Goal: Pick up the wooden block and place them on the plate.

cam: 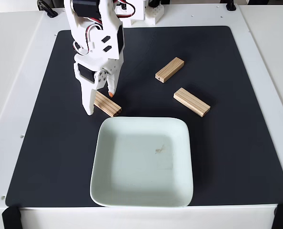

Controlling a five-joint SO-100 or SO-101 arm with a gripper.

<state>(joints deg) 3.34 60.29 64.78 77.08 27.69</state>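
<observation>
Three wooden blocks lie on the black mat. One block (109, 106) rests just above the plate's upper left corner. My white gripper (100, 101) is lowered over its left end, jaws open. The white finger (88, 106) stands at the block's left end and the orange-tipped finger (112, 93) just past its far edge. I cannot tell whether either finger touches it. A second block (169, 69) lies at the upper middle and a third (192, 102) to the right, above the plate. The pale mint-green plate (108, 191) sits at the front centre with only a small brownish speck in it.
The black mat (241, 143) covers most of the white table (17, 71). The arm's base and cables (132, 12) stand at the back edge. Black clamps (10, 217) grip the front corners.
</observation>
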